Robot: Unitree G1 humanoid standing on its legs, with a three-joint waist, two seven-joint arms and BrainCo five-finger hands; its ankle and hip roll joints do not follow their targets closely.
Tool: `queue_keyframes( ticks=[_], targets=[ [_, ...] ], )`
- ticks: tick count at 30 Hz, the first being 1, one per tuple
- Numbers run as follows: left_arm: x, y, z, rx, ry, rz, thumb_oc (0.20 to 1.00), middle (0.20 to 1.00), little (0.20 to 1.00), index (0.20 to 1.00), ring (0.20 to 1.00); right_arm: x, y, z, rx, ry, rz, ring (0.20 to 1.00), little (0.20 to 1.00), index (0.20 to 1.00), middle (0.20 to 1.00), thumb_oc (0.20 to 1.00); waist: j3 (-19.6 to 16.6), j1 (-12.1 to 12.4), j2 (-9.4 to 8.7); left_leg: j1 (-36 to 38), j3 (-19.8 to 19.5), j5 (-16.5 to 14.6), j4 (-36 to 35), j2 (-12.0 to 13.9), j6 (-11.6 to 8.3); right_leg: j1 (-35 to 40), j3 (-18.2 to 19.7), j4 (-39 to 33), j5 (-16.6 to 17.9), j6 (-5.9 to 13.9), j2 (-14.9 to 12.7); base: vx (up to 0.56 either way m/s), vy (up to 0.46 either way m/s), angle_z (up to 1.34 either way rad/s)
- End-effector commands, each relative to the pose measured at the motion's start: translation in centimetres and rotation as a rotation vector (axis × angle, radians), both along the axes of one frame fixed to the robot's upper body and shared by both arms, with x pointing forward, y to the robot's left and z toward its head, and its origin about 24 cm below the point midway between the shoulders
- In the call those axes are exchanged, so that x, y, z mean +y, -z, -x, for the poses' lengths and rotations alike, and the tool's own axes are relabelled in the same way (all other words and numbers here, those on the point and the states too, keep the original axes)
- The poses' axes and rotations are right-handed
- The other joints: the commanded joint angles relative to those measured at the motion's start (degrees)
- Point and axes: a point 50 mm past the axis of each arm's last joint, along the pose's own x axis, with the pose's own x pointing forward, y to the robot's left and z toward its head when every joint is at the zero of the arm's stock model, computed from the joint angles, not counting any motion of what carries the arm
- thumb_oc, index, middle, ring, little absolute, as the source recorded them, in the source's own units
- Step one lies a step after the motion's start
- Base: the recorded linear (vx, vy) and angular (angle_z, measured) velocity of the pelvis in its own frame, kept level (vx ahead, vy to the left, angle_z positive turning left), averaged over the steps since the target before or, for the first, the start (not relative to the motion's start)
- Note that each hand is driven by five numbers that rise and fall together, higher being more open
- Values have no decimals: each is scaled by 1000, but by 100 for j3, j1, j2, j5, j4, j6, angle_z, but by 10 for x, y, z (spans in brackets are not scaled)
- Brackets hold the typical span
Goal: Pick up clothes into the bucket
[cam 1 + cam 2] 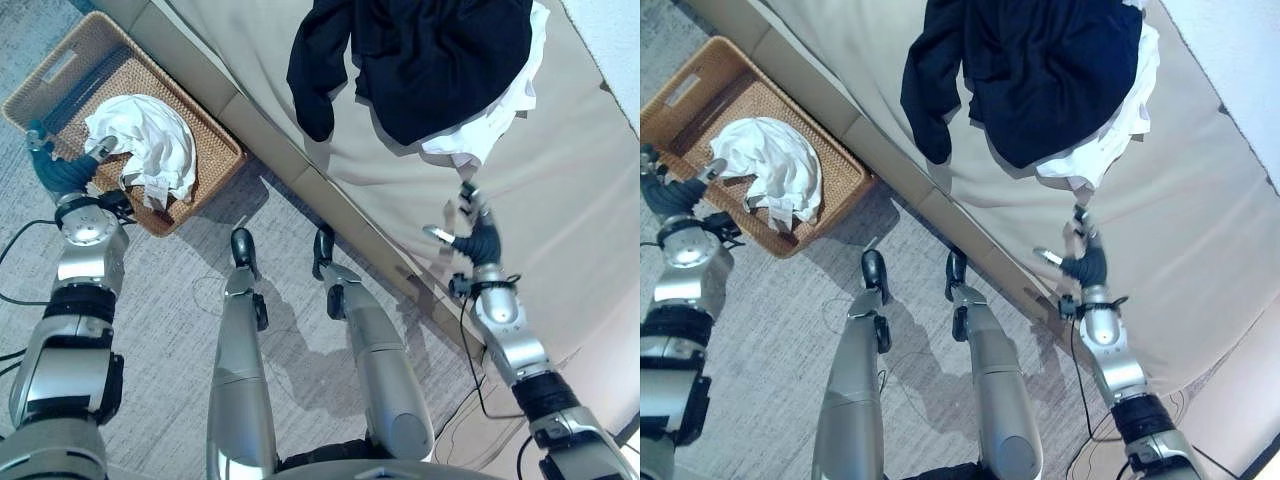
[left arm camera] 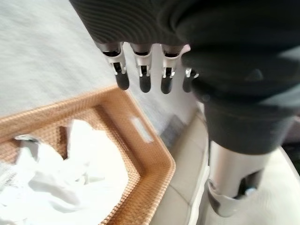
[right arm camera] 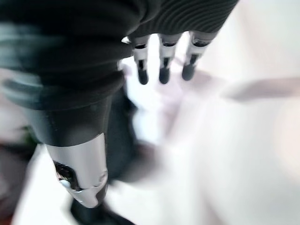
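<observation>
A rectangular woven wicker basket [image 1: 215, 165] of honey-brown cane, with a slot handle cut into its short wall, is standing on the grey carpeted floor [image 1: 180, 300], its long side lying just beside the lower edge of a beige upholstered sofa [image 1: 560, 180]. A crumpled white cloth garment [image 1: 150, 145], soft and deeply creased, is lying inside the basket toward the corner nearest the robot. On the sofa's smooth seat surface, a dark navy fabric garment [image 1: 430, 60] is sprawling in loose folds, one sleeve trailing toward the sofa's front edge; it is lying on top of a white fabric garment [image 1: 480, 135], whose rumpled border is showing at its nearer side and toward the wall-side edge of the seat.

The left hand [image 1: 62, 172] is hanging over the basket's near corner, just beside the crumpled white cloth; in the left wrist view its fingers [image 2: 143, 70] are extending straight and slightly apart, gripping nothing. The right hand [image 1: 1083, 262] is hovering over the sofa seat, near the white border of the pile and apart from it; in the right wrist view its fingers [image 3: 164, 63] are straight and spread, thumb held aside, holding nothing.
</observation>
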Motion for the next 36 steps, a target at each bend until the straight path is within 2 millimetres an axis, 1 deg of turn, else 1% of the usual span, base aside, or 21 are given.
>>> queue_keyframes(
  ticks=[1,2,3,5,6,7,8,9,10,11,14,15,16,17,21,22,23,24,27,31,36],
  targets=[
    [-5,19,5,3,-32,-36,1000,1000,1000,1000,1000,-23,-48,9,-243,152,117,1000,1000,1000,1000,1000,-73,212,212,432,-51,-421,248,-103,39,490,71,-566,469,596,-454,13,-19,3],
    [-18,37,9,28,51,-13,1000,1000,1000,1000,1000,-28,-68,8,-305,190,166,1000,1000,1000,1000,1000,-73,294,301,638,-74,-371,76,-145,42,621,76,-547,433,593,-476,-62,-14,6],
    [-18,37,9,29,51,-12,1000,1000,1000,1000,1000,-28,-68,8,-304,189,167,1000,1000,1000,1000,1000,-73,287,304,655,-75,-366,61,-148,42,635,74,-553,433,593,-479,22,-17,4],
    [-37,66,14,95,189,33,1000,1000,1000,1000,1000,-33,-87,6,-357,223,185,1000,1000,1000,1000,1000,-73,394,430,904,-98,-275,-165,-192,32,801,69,-519,374,585,-512,25,-25,10],
    [-52,87,18,147,263,87,1000,1000,1000,1000,1000,-33,-95,2,-370,235,214,1000,1000,1000,1000,1000,-73,479,529,1084,-130,-198,-348,-218,28,900,43,-476,334,575,-539,24,-35,15],
    [-52,88,18,147,263,89,1000,1000,1000,1000,1000,-33,-95,2,-370,235,215,1000,1000,1000,1000,1000,-73,470,535,1097,-134,-191,-365,-221,27,910,37,-481,333,575,-541,19,-52,18],
    [-62,99,20,196,317,76,1000,1000,1000,1000,1000,-37,-104,-1,-377,260,250,1000,1000,1000,1000,1000,-73,518,589,1196,-168,-131,-484,-234,14,994,4,-472,296,567,-562,18,-61,16],
    [-78,118,27,260,375,71,1000,1000,1000,1000,1000,-44,-112,-6,-366,313,304,1000,1000,1000,1000,1000,-73,621,695,1369,-237,-36,-697,-266,6,1090,-59,-419,234,551,-601,25,-92,21],
    [-85,128,29,301,406,74,1000,1000,1000,1000,1000,-50,-118,-11,-351,345,336,1000,1000,1000,1000,1000,-73,662,745,1450,-273,20,-793,-279,-4,1135,-96,-385,204,544,-627,22,-61,27],
    [-85,128,29,300,406,76,1000,1000,1000,1000,1000,-50,-119,-11,-352,344,338,1000,1000,1000,1000,1000,-73,645,756,1458,-280,27,-808,-282,-5,1141,-104,-388,202,544,-629,14,-67,29],
    [-107,159,42,439,509,62,1000,1000,1000,1000,1000,-71,-136,-25,-289,449,396,1000,1000,1000,1000,1000,-73,800,930,1702,-406,183,-1089,-331,-38,1264,-224,-250,73,518,-701,23,-83,27],
    [-126,179,54,548,627,13,1000,1000,1000,1000,1000,-87,-151,-35,-236,529,421,1000,1000,1000,1000,1000,-74,905,1075,1846,-481,294,-1283,-367,-66,1332,-279,-165,-12,495,-749,22,-66,23],
    [-127,179,54,547,626,16,1000,1000,1000,1000,1000,-86,-152,-35,-237,526,423,1000,1000,1000,1000,1000,-73,882,1085,1852,-485,299,-1295,-368,-67,1334,-283,-165,-15,495,-751,21,-34,30],
    [-134,188,59,591,673,8,1000,1000,1000,1000,1000,-89,-158,-39,-211,538,442,1000,1000,1000,1000,1000,-73,886,1131,1913,-492,322,-1350,-372,-73,1349,-301,-127,-47,484,-780,10,-10,29],
    [-161,213,83,722,852,-7,1000,1000,1000,1000,1000,-111,-172,-53,-49,628,491,1000,1000,1000,1000,1000,-106,1010,1291,1996,-513,428,-1500,-389,-94,1335,-338,-8,-142,435,-818,41,-48,15],
    [-169,216,89,736,894,9,1000,1000,1000,1000,1000,-117,-177,-56,3,653,486,1000,1000,1000,1000,1000,-143,1015,1341,2069,-547,346,-1588,-384,-129,1337,-283,63,-345,471,-819,11,-66,3],
    [-170,215,89,732,894,11,1000,1000,1000,1000,1000,-117,-179,-56,-1,652,487,1000,1000,1000,1000,1000,-106,1010,1371,1991,-522,488,-1577,-381,-108,1284,-339,24,-171,422,-827,99,-128,14],
    [-175,220,94,751,910,39,1000,1000,1000,1000,1000,-130,-175,-56,92,704,493,1000,1000,1000,1000,1000,-131,1060,1419,2053,-583,435,-1705,-361,-157,1271,-301,106,-402,449,-831,4,-62,18],
    [-178,219,94,735,917,78,1000,1000,1000,1000,1000,-137,-181,-55,149,739,517,1000,1000,1000,1000,1000,-114,1079,1529,2029,-619,550,-1840,-343,-187,1154,-323,186,-446,433,-846,31,-73,18],
    [-187,209,85,656,903,162,1000,1000,1000,1000,1000,-149,-190,-49,207,821,548,1000,1000,1000,1000,1000,-76,1124,1743,1879,-697,742,-2074,-308,-246,804,-335,393,-528,413,-866,8,-77,4],
    [-188,194,77,555,870,243,1000,1000,1000,1000,1000,-153,-198,-45,237,866,611,1000,1000,1000,1000,1000,-73,1201,1878,1520,-722,794,-2115,-310,-223,208,-213,609,-525,412,-864,12,-52,2]
  ],
)
